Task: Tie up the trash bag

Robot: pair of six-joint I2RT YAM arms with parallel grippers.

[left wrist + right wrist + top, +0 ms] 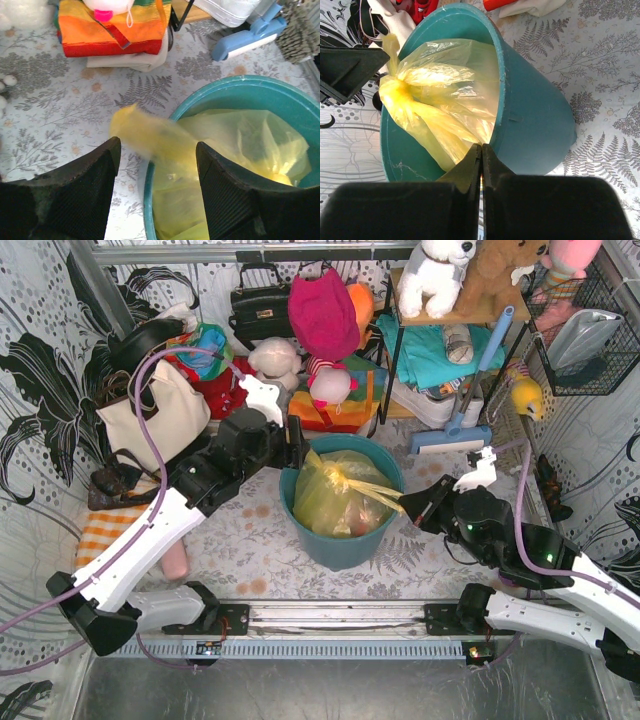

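Right claw [481,154]: jaws pressed fully together, tips pinching a twisted yellow strand of the trash bag [340,498]. The strand ran stretched from those tips, away and to the claw's left, up to the bag's gathered neck.

Left claw [158,145]: jaws stood wide apart and gripped nothing. A blurred yellow tail of the bag lay in the gap between the two fingers [82,197]. Could not tell whether it touched either one.

The bag sat inside the teal bucket [345,545], between the two claws. Its plastic was bunched toward the top and it filled most of the bucket's mouth. The left claw hung at the rim on its own side; the right claw stood just off the opposite rim. The bucket rested on the fern-patterned counter [250,532].

Beyond the left claw, on the counter, lay a striped orange bag [110,30]. Beyond it and to its right was the head of a blue floor tool [250,37]. Off to the left claw's left slumped a cream tote bag [150,420], and farther back a black handbag [262,308] hung against the wall.
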